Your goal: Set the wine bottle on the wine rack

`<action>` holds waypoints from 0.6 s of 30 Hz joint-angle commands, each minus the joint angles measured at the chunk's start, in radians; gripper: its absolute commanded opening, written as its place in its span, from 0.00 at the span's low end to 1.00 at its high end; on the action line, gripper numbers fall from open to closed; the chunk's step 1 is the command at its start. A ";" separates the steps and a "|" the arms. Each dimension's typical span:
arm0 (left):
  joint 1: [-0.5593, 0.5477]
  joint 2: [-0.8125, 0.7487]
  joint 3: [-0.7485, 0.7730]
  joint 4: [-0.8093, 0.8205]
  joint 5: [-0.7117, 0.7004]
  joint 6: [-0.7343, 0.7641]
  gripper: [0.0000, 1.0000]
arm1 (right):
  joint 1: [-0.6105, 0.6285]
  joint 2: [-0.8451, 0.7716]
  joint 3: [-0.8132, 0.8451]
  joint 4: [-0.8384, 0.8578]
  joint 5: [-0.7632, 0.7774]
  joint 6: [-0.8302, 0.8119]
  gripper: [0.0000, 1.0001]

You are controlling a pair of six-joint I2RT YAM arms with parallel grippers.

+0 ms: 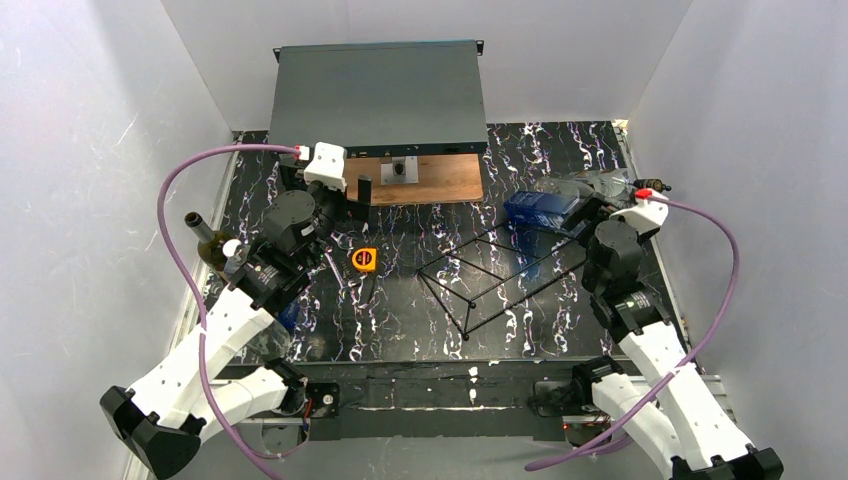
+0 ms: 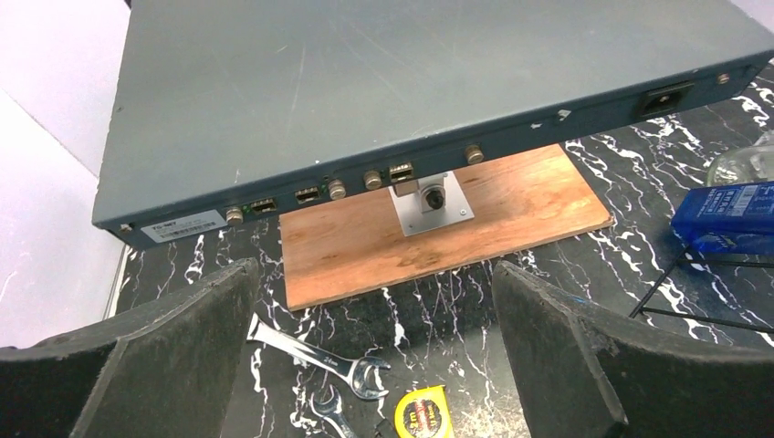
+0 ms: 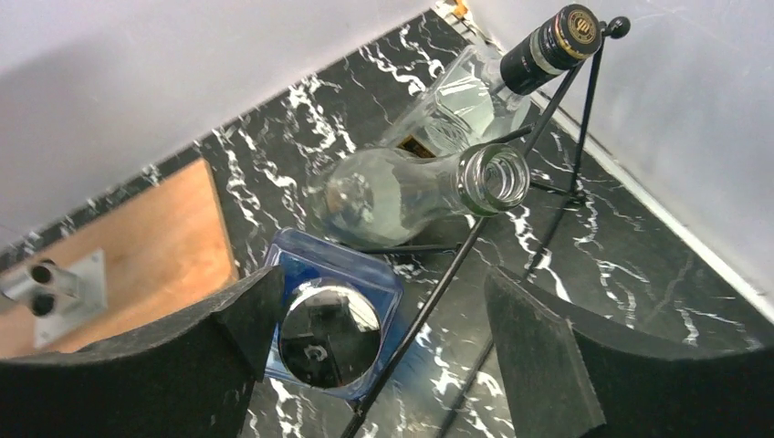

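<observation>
Hovering right of centre with right fingers parted and empty, apparently to leave the blue bottle cradled on the wine rack; idling at left, left fingers wide, holding nothing.

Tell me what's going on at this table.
The right arm's fingers stand open around the mirrored cap of a blue square bottle lying at the far end of the black wire wine rack, beside a clear uncapped glass bottle. The left arm's fingers are open and empty above two steel wrenches and a yellow tape measure. A dark green wine bottle sits near the left edge of the black table.
</observation>
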 commanded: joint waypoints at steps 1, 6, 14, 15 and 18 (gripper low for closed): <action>-0.027 -0.012 0.058 -0.004 -0.029 0.009 0.99 | 0.004 0.061 0.128 -0.248 -0.057 -0.129 0.93; -0.030 0.032 0.138 -0.104 -0.030 -0.020 0.99 | 0.004 0.115 0.261 -0.276 -0.079 -0.170 0.98; -0.030 -0.011 0.300 -0.344 -0.015 -0.149 0.99 | 0.012 0.216 0.413 -0.278 -0.271 -0.204 0.97; -0.030 -0.032 0.310 -0.374 -0.013 -0.171 0.99 | 0.017 0.221 0.418 -0.260 -0.301 -0.203 0.97; -0.030 -0.098 0.334 -0.450 -0.007 -0.215 0.99 | 0.049 0.253 0.453 -0.226 -0.350 -0.207 0.97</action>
